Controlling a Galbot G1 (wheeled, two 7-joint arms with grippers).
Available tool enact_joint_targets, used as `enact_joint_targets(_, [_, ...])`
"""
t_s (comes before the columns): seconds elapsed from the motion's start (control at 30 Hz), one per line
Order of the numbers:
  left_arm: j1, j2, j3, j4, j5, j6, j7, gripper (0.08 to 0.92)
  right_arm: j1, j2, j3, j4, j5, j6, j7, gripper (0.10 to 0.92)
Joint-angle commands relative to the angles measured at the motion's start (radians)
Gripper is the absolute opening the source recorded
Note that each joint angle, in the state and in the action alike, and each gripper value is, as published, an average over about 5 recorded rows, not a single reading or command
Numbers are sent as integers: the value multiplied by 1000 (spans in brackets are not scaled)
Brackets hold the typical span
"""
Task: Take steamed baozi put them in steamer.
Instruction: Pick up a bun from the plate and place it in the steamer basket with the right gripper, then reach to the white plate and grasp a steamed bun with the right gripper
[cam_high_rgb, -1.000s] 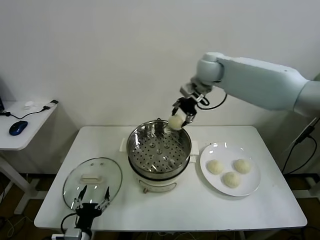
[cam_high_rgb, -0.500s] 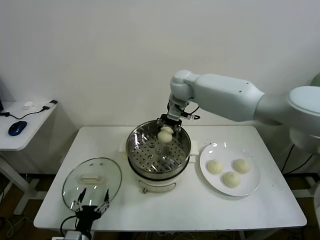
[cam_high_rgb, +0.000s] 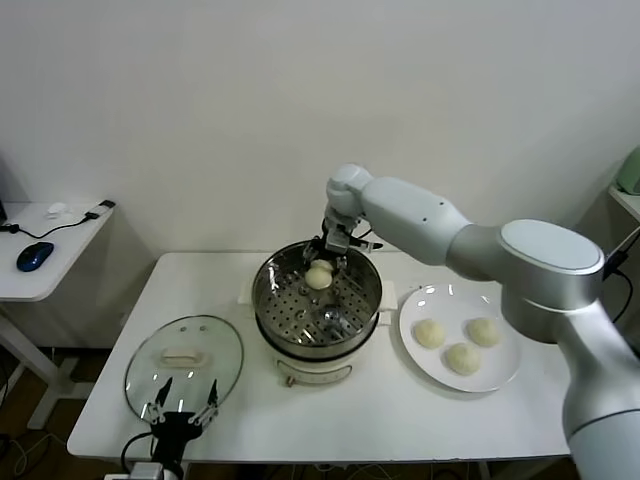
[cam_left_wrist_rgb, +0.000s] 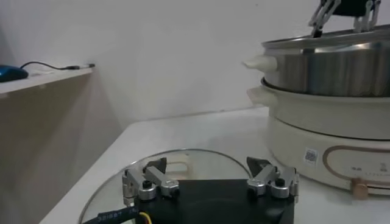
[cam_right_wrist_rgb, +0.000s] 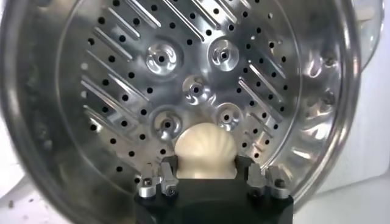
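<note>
My right gripper (cam_high_rgb: 323, 266) is opening around one cream-white baozi (cam_high_rgb: 318, 277) inside the rim of the steel steamer (cam_high_rgb: 372, 300), above its perforated tray (cam_right_wrist_rgb: 195, 91). In the right wrist view the baozi (cam_right_wrist_rgb: 205, 149) sits between the two fingers, over the tray. Three more baozi (cam_high_rgb: 430, 334) (cam_high_rgb: 484, 331) (cam_high_rgb: 463, 358) lie on the white plate (cam_high_rgb: 508, 378) to the right of the steamer. My left gripper (cam_high_rgb: 181, 403) is open and parked at the table's front left, over the edge of the glass lid (cam_high_rgb: 150, 358).
The steamer's cream base (cam_left_wrist_rgb: 323, 131) stands at the table's middle, right of my left gripper (cam_left_wrist_rgb: 210, 182) in the left wrist view. A side desk (cam_high_rgb: 45, 260) with a blue mouse (cam_high_rgb: 35, 254) is at the far left. A wall stands behind the table.
My right gripper has carried the baozi from above the steamer's far right rim leftward and down into the pot. The left arm has not moved.
</note>
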Motion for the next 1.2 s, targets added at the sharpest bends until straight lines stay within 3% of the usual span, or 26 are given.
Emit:
enact_joint_targets(0.03, [-1,0,-1,0,0,1,-3,823,3,12,22,-32,46,39,3,788])
enact_joint_targets(0.13, [2,-2,-2,-9,1,3,-3,823,101,-42,-40,65,218,14,-64,818])
enact_joint_targets(0.37, [12,-7,3,-27,11,7,-1,823,454,-250,-370,317,825,-138,-201,823])
enact_joint_targets(0.43, [12,-8,5,-27,13,6,0,823,520,-340,-454,375,920,-211,-215,823])
enact_joint_targets(0.6, [10,-8,8,-24,13,5,0,823,645,-606,-683,503,901,-549,-156,823])
enact_joint_targets(0.83, [2,-4,6,-17,8,4,2,823,596,-858,-824,718,916,-874,-24,823])
enact_joint_targets(1.0, [-1,-4,4,-11,7,4,2,823,387,-916,-701,778,924,-1003,58,823])
enact_joint_targets(1.2, [-2,-5,6,-3,8,3,1,823,92,-846,-456,665,863,-1062,114,823])
